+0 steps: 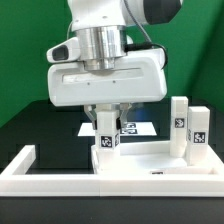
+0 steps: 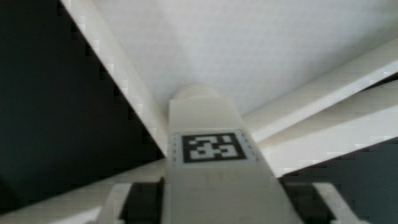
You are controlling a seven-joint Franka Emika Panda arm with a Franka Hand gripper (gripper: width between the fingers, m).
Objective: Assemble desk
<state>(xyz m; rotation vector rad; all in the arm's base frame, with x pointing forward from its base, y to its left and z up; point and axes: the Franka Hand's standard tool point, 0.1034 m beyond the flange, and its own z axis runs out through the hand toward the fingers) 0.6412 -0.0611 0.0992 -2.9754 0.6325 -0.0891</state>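
My gripper [image 1: 108, 136] comes straight down over the table's middle, its jaws on either side of an upright white desk leg [image 1: 107, 143] with a square tag. In the wrist view the dark finger pads [image 2: 146, 200] lie against both sides of this leg [image 2: 217, 150], so the gripper is shut on it. The leg stands at the corner of the white desk top [image 1: 150, 162], whose raised rim and flat panel [image 2: 249, 50] fill the wrist view beyond the leg. Two more tagged legs [image 1: 180, 125] [image 1: 199, 131] stand upright on the exterior view's right.
A long low white border wall [image 1: 60, 182] runs along the front and up the exterior view's left. The marker board [image 1: 143, 128] lies flat on the black table behind the gripper. A green backdrop closes off the back.
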